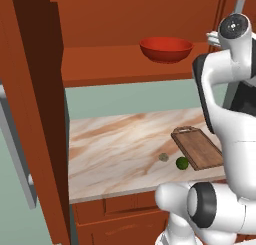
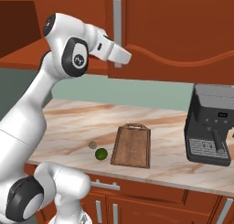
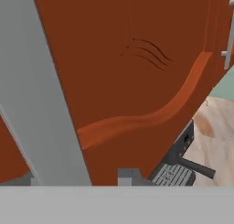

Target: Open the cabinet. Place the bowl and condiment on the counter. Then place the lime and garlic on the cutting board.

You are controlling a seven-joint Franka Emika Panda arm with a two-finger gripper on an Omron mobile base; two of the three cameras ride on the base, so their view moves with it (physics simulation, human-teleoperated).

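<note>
Hand view is putting us right up against the right cabinet door (image 3: 137, 81), with its long grey bar handle (image 3: 41, 95) running up the left side of the frame. We are seeing two small grey finger tips (image 3: 128, 176) poking up at the bottom, one on each side of the handle. We cannot tell whether the gripper is holding the handle or how wide it is standing.

We are judging that the first step, opening the cabinet, is half done. In the left base view the left door (image 1: 35, 114) is standing swung open along the left edge. The right door is looking shut in the right base view, so we are thinking the next move is to grab that handle and pull the door out toward us.

Low in the middle of the right base view, the lime (image 2: 101, 153) and the garlic (image 2: 93, 145) are lying on the counter (image 2: 73, 122), just left of the cutting board (image 2: 132, 147). The board is lying flat, its long side running away from us, its loop handle at the far end.

Farther up, at the top of the left base view, the red bowl (image 1: 166, 49) is sitting upright on the cabinet shelf.
</note>
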